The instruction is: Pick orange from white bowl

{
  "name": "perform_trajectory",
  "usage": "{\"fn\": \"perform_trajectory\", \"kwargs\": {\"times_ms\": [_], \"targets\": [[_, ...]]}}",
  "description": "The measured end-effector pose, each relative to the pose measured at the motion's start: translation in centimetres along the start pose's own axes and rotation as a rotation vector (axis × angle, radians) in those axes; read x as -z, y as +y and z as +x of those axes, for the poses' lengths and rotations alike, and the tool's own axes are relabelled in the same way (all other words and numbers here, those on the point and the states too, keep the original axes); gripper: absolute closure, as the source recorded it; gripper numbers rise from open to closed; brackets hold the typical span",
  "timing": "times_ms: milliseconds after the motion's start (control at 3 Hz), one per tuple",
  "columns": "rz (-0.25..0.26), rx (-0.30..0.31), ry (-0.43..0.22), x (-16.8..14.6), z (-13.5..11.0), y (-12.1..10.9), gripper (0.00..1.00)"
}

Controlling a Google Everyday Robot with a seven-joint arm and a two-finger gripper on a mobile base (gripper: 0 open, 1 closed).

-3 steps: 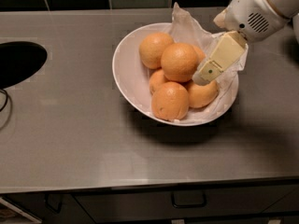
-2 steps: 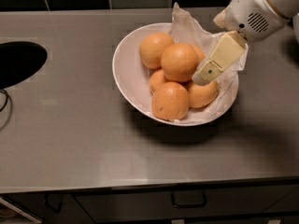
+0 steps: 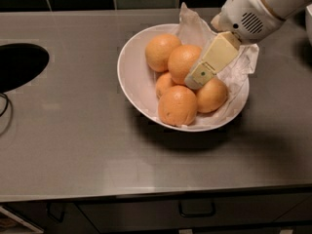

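A wide white bowl [image 3: 134, 77] stands on the grey counter and holds several oranges on crumpled white paper [image 3: 192, 26]. The deeper-coloured orange [image 3: 181, 62] lies at the middle of the pile. My gripper [image 3: 197, 77] reaches down from the upper right into the bowl, with its cream tip against the right side of that orange and above another orange [image 3: 212, 95]. Paler oranges lie at the back left [image 3: 160, 50] and the front [image 3: 177, 106].
A dark round opening [image 3: 19, 65] is cut into the counter at the left, with a thin cable [image 3: 5, 106] below it. Dark tiles run along the back wall. A drawer handle [image 3: 196, 209] shows below the counter's front edge.
My gripper has shifted a little to the left, closer against the middle orange. The bowl and the oranges have not moved.
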State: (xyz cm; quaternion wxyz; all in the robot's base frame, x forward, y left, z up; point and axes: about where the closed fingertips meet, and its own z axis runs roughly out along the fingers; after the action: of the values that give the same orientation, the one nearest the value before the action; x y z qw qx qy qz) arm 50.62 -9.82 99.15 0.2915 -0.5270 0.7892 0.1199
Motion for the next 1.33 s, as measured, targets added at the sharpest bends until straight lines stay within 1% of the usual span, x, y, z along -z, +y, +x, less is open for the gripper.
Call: {"fn": "perform_trajectory", "kwargs": {"times_ms": [333,667,1000,1333], "targets": [[-0.047,-0.016,-0.047,-1.25,-0.51,0.58,0.0],[-0.047,-0.02,-0.046,-1.39,-0.57,0.72,0.0],[-0.022,-0.054,-0.042,-1.58,-0.36,0.92,0.0],[0.05,-0.12,-0.052,-1.53,0.27,1.22,0.0]]}}
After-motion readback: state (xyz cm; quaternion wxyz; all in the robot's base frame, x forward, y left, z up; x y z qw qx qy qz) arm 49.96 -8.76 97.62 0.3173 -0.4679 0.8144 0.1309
